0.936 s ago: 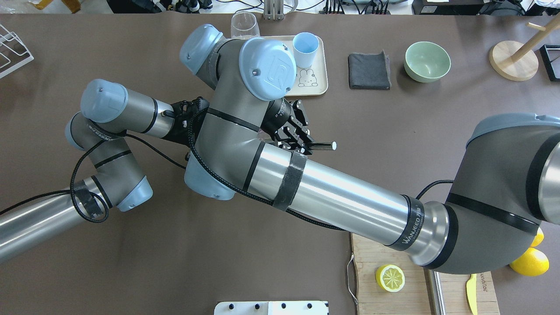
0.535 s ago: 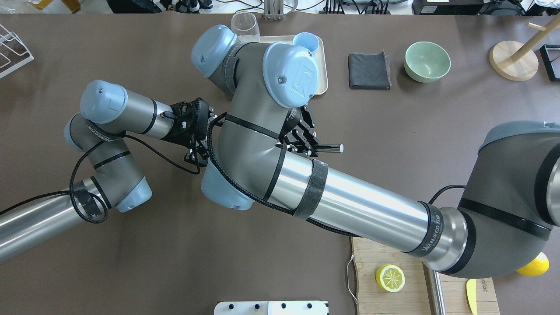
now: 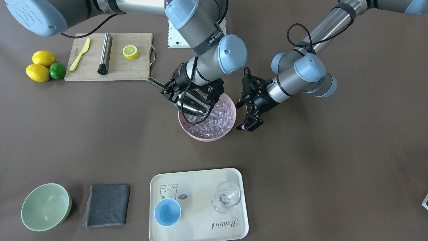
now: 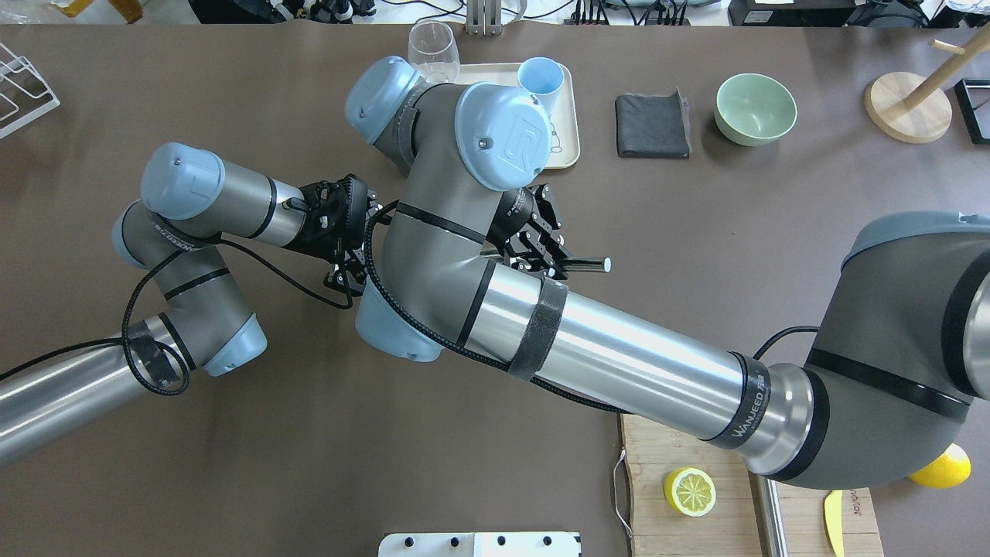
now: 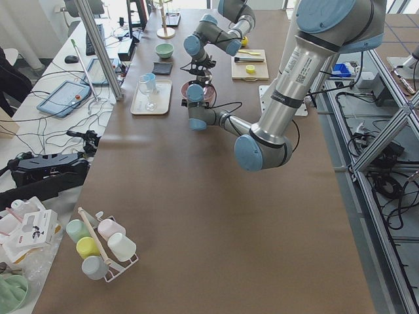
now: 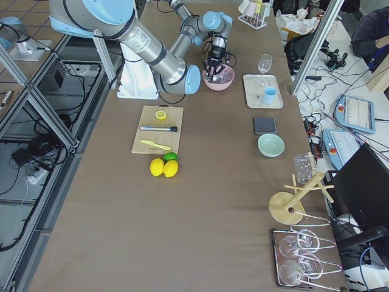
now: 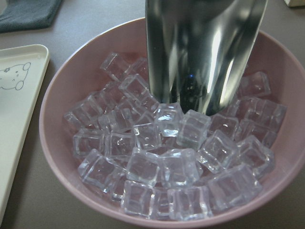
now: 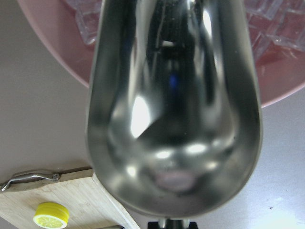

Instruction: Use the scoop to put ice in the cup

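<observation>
One scoop (image 3: 190,103), tip down on ice (image 3: 219,119)

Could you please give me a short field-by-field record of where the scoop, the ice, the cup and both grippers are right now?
scoop: handle in the right gripper, trough tilted down, tip against the ice pile, no cube inside it
ice: cubes heaped in the pink bowl
cup: upright and empty on the tray, beside the clear glass
right gripper: shut on the scoop's handle
left gripper: open, holding nothing, beside the bowl's rim
</observation>
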Robot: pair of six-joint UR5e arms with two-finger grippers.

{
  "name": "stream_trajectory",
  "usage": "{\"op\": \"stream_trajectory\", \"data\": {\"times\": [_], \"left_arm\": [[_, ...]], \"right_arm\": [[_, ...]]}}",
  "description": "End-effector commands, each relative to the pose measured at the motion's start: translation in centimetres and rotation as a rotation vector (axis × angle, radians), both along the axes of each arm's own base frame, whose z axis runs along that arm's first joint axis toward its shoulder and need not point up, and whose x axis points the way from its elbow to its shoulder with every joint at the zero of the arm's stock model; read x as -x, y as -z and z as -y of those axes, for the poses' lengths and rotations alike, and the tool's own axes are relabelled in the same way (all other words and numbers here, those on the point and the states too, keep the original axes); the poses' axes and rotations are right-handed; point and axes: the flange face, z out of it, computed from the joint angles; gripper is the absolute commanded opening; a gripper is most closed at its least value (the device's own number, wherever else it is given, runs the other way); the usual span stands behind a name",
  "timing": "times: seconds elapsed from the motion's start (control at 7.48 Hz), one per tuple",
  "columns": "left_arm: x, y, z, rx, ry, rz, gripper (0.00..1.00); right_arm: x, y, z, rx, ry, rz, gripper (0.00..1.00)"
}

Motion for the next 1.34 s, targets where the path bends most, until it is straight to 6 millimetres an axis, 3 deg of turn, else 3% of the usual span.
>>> {"op": "stream_trajectory", "data": {"times": [0.0,0.53,1.2], "left_arm": [[0.0,-0.1,0.0,0.0,-0.001,0.001,0.97],[0.4,-1.0,-0.3,-0.01,-0.003,-0.005,0.97],[0.1,-2.4,-0.2,-0.027,-0.003,-0.028,0.97]], "right_arm": [[0.6,0.7,0.4,0.007,0.001,-0.01,0.0],[1.9,2.6,1.1,0.022,0.001,-0.025,0.0],[2.4,1.9,1.3,-0.012,-0.001,0.041,0.0]]}}
